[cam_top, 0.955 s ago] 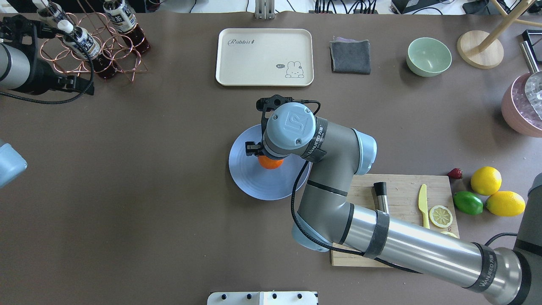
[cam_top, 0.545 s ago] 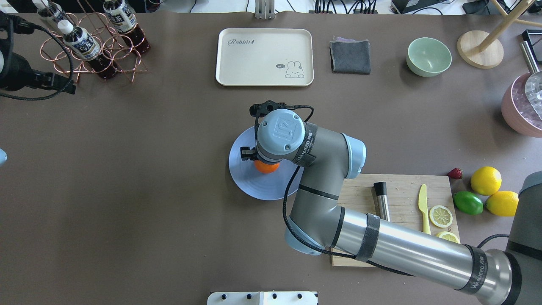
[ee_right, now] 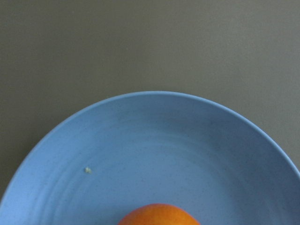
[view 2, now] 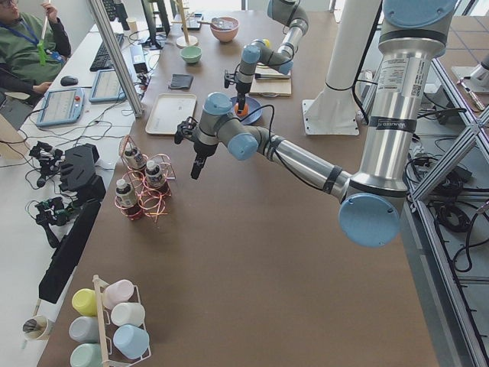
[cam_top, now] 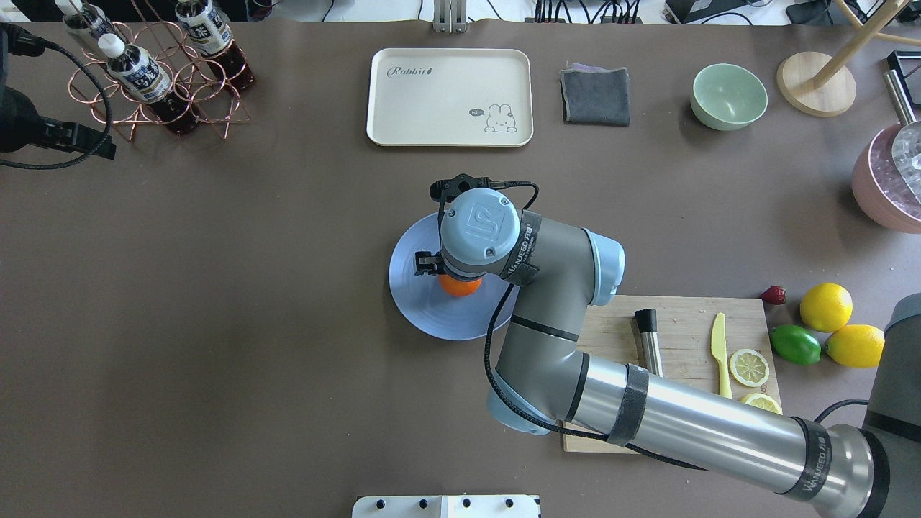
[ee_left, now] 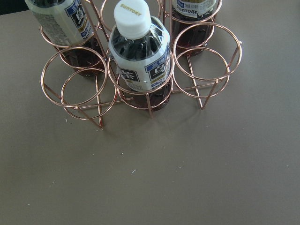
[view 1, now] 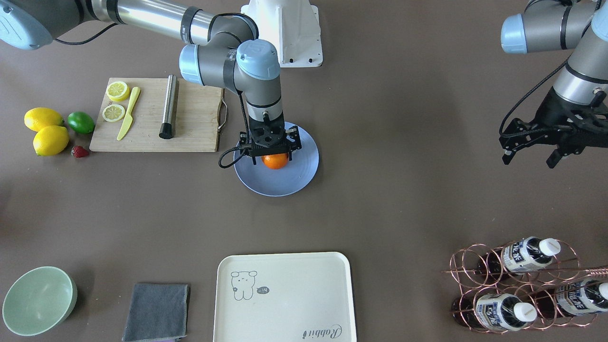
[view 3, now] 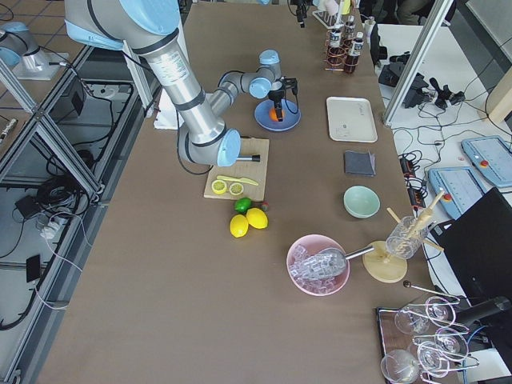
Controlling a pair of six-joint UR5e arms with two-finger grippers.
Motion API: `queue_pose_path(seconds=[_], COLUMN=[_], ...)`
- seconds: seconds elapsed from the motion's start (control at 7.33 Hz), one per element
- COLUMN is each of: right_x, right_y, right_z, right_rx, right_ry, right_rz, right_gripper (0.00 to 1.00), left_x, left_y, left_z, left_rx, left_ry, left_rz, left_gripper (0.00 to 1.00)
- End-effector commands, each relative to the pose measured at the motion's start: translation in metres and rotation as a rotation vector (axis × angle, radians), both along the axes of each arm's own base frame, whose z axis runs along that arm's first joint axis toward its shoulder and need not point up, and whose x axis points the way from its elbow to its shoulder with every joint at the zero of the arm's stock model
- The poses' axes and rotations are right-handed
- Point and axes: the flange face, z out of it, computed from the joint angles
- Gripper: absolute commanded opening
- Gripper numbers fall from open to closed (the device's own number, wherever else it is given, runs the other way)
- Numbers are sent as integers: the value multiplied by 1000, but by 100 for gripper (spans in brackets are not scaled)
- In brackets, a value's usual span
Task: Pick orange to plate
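Observation:
The orange (view 1: pixel 275 161) sits low over the middle of the pale blue plate (view 1: pixel 294 183), and my right gripper (view 1: pixel 270 151) reaches straight down onto it, open over the orange. From overhead, the orange (cam_top: pixel 460 286) peeks out under the right wrist above the plate (cam_top: pixel 417 302). The right wrist view shows only the top of the orange (ee_right: pixel 158 214) against the plate (ee_right: pixel 154 140); whether fruit and plate touch is unclear. My left gripper (view 1: pixel 529 159) hangs open and empty far off, near the bottle rack.
A copper rack with bottles (view 1: pixel 517 280) stands under the left arm. Cream tray (cam_top: pixel 450 97), grey cloth (cam_top: pixel 596 95), mint bowl (cam_top: pixel 728 96). Cutting board (cam_top: pixel 683 324) with knife and lemon slices; lemons (cam_top: pixel 825 306) and lime (cam_top: pixel 795 344) beside it.
The right arm barely moved over the plate and opened its gripper wider. The left arm pulled back toward the left edge.

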Motion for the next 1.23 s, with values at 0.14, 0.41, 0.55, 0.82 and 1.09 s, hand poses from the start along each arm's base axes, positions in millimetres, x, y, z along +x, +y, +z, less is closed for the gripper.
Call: queue_pose_path(seconds=[0.14, 0.41, 0.55, 0.82, 1.09], right_x=[98, 187, 252, 366, 498], right_y=[-22, -67, -87, -129, -135], right_z=[-54, -56, -29, 60, 158], right_rx=[-104, -162, -151, -96, -62], right_ry=[0, -66, -85, -32, -8], right_rz=[8, -12, -30, -85, -121], right_gripper=[100, 100, 100, 100, 100], left_x=[-121, -210, -245, -260, -254], left_y=[20, 30, 45, 71, 79], left_z=[75, 109, 126, 148, 153], left_rx=[80, 84, 75, 29, 18], left_ry=[-136, -242, -265, -225, -165], left_rz=[96, 121, 111, 93, 110], left_gripper=[98, 98, 98, 98, 98])
